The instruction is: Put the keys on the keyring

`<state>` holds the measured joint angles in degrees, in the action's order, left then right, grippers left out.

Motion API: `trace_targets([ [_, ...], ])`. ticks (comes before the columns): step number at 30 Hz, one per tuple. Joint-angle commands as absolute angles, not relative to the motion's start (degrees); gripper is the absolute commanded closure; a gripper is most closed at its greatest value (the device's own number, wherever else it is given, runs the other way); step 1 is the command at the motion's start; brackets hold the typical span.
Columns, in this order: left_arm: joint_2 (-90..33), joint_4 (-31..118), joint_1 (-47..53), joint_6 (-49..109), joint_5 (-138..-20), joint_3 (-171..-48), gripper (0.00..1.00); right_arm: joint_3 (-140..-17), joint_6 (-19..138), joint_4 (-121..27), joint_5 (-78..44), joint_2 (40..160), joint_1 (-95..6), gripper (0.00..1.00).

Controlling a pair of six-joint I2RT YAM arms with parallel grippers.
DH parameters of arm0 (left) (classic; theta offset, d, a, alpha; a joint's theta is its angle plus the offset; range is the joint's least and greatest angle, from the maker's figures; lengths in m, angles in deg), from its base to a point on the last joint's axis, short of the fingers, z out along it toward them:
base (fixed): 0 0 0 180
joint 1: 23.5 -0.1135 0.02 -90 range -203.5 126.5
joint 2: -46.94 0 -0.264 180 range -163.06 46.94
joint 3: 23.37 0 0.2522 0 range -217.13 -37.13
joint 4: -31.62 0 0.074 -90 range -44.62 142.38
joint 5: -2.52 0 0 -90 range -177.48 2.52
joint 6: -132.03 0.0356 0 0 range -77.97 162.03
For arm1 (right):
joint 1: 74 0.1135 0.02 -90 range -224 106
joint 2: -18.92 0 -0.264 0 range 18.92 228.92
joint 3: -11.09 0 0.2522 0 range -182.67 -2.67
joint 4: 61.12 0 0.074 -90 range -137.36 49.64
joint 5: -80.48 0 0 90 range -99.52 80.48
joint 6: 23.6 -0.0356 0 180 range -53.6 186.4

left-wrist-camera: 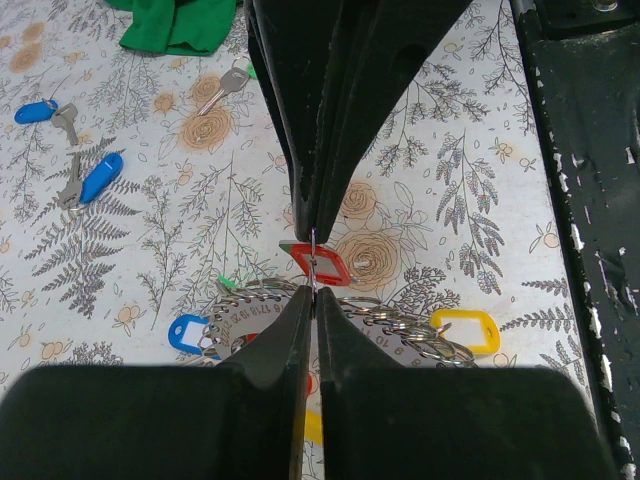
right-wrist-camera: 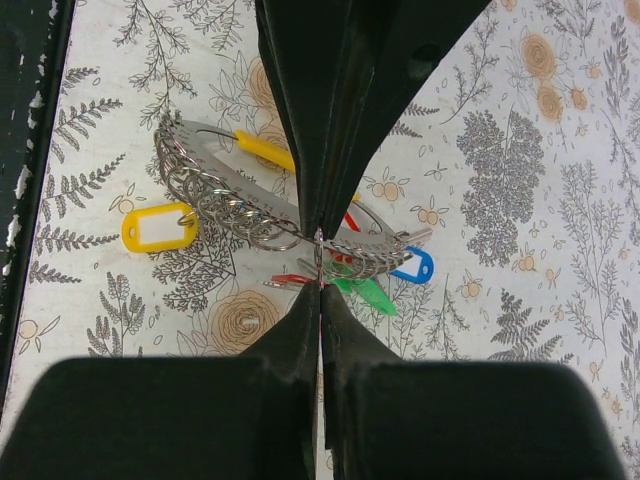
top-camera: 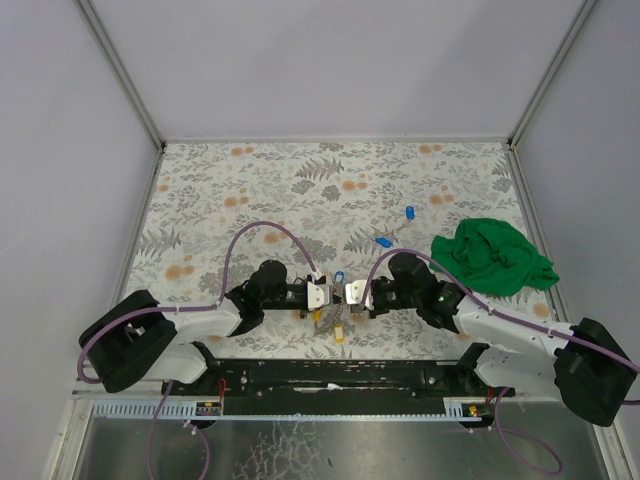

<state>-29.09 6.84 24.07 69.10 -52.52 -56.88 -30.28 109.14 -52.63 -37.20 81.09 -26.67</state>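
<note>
Keyring (right-wrist-camera: 240,205): a curved silvery plate strung with many small wire loops and yellow, red, blue and green tags. It sits close to the near edge of the tabletop (top-camera: 250,180), about midway along it, between the 2 grippers. Whether it rests on the surface or hangs just clear cannot be told.
Left gripper (left-wrist-camera: 313,263): fingers pressed together, nipping 1 thin wire loop of the keyring beside the red tag (left-wrist-camera: 322,262).
Right gripper (right-wrist-camera: 320,262): fingers also pressed together on a thin loop, at the end of the bunch nearest the green tag (right-wrist-camera: 372,295).
Keys (top-camera: 382,242): 2 blue-tagged ones lie loose toward the right side of the tabletop, midway between the near and far edges and just left of the green cloth (top-camera: 492,255). Another blue tag (top-camera: 338,277) shows just beyond the fingertips. No key is in hand.
Handling, keyring: light, stiff and springy. The polished wire looks slippery, so a pinch on 1 loop probably lets the bunch swing and twist. A better hold would be the flat plate, or a loop right by its split.
Handling, keys: very light, hard and lying flat, so awkward to get under. The plastic tag is thicker and less slippery, probably the best place to pinch, and it leaves the key's hole free.
Stage: judged early, since the loose keys are not yet threaded.
</note>
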Motion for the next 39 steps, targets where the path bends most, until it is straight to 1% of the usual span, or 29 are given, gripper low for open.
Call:
trace_targets([
  [1, -29.1, 5.0, 24.0, 69.5, -51.8, -58.3, 1.00, -31.1, 108.7, -54.3, -39.0, 81.9, -26.0, 1.00],
  [22, -29.2, 5.5, 24.0, 69.6, -52.2, -58.2, 1.00, -30.3, 108.2, -54.8, -36.2, 80.1, -25.9, 1.00],
  [39, -29.3, 5.3, 24.0, 69.5, -51.5, -58.5, 1.00, -30.6, 108.3, -55.1, -38.3, 80.9, -25.9, 1.00],
])
